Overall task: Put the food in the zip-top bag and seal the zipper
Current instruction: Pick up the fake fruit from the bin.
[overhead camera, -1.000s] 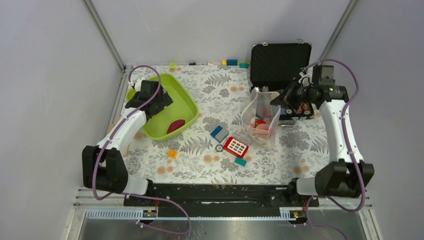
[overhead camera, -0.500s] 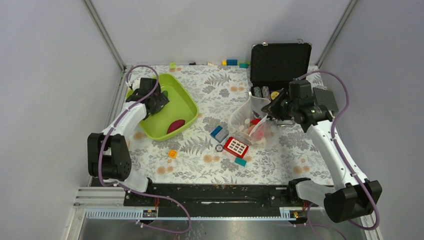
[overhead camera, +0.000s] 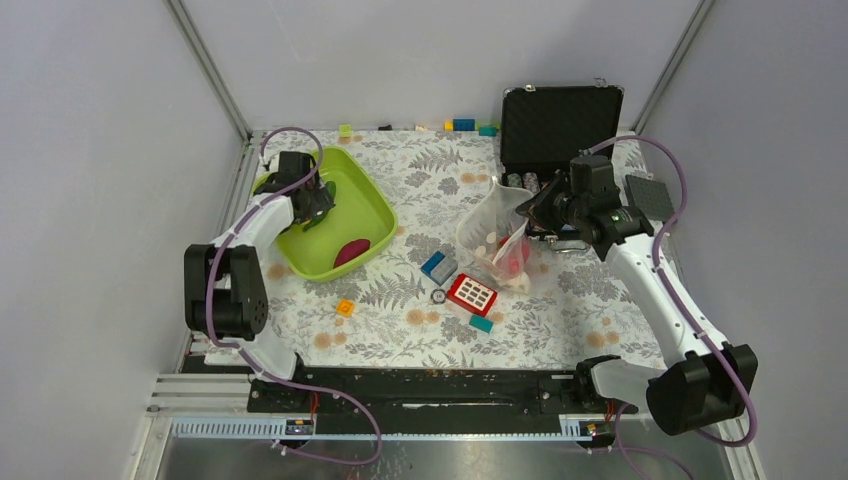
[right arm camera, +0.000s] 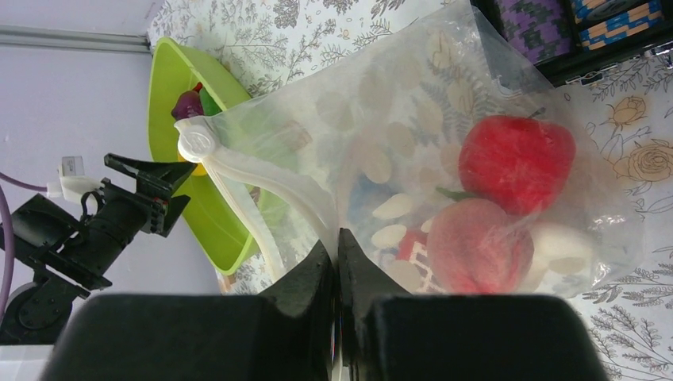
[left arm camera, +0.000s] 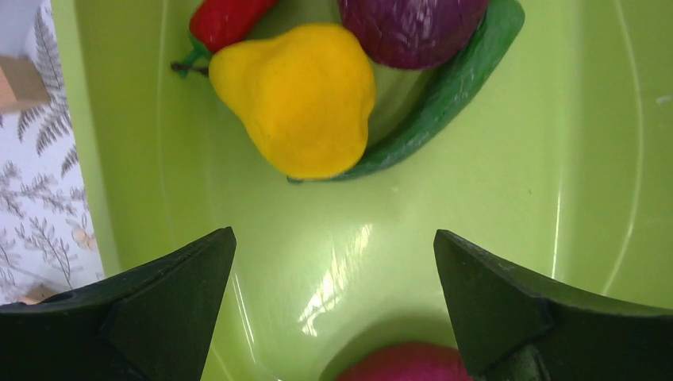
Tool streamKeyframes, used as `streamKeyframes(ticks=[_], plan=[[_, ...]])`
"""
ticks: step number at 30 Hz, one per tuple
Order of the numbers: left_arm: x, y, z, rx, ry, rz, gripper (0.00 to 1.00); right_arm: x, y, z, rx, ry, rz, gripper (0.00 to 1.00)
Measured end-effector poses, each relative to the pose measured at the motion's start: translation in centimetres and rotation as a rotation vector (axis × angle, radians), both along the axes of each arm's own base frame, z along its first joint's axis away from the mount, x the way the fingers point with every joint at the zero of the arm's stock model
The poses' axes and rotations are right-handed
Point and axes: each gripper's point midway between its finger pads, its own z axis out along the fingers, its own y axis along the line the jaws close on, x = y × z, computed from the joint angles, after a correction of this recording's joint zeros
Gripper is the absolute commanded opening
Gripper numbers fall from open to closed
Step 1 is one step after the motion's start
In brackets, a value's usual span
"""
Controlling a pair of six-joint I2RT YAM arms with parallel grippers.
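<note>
Zip-top bag (right arm camera: pixel 444 143) is pinched by right gripper (right arm camera: pixel 337 246); both wrist views show left gripper (left arm camera: pixel 333 238) spread.

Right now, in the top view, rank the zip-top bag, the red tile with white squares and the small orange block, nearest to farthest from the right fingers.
1. zip-top bag: pinched in the right fingers.
2. red tile with white squares: mid-table, toward the arm bases.
3. small orange block: far over on the left arm's side.
</note>
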Motion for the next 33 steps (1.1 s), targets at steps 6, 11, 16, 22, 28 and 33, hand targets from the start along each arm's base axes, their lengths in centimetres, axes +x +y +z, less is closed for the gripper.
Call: streamKeyframes(ticks=[6, 11, 16, 22, 28, 33], plan=[[2.5, 2.6, -0.6, 0.004, -0.007, 0.022, 0.96, 0.4, 0.3, -0.8, -0.006, 0.013, 0.023, 0.09], [4.1, 4.6, -2.0, -0.054, -0.010, 0.057, 0.90, 0.4, 0.3, -0.7, -0.014, 0.006, 0.028, 0.09], [4.1, 4.4, -4.2, -0.106, 0.032, 0.044, 0.82, 0.4, 0.2, -0.8, -0.019, 0.005, 0.028, 0.09], [4.2, 3.2, -5.1, -0.151, 0.050, 0.009, 0.62, 0.5, 0.2, -0.7, -0.020, 0.001, 0.027, 0.09], [4.4, 2.3, -5.3, -0.193, 0.048, -0.014, 0.31, 0.9, 0.3, -0.6, -0.018, -0.013, 0.029, 0.09], [4.4, 1.0, -4.4, -0.255, 0.032, -0.058, 0.25, 0.8, 0.3, -0.8, -0.027, -0.014, 0.037, 0.09]])
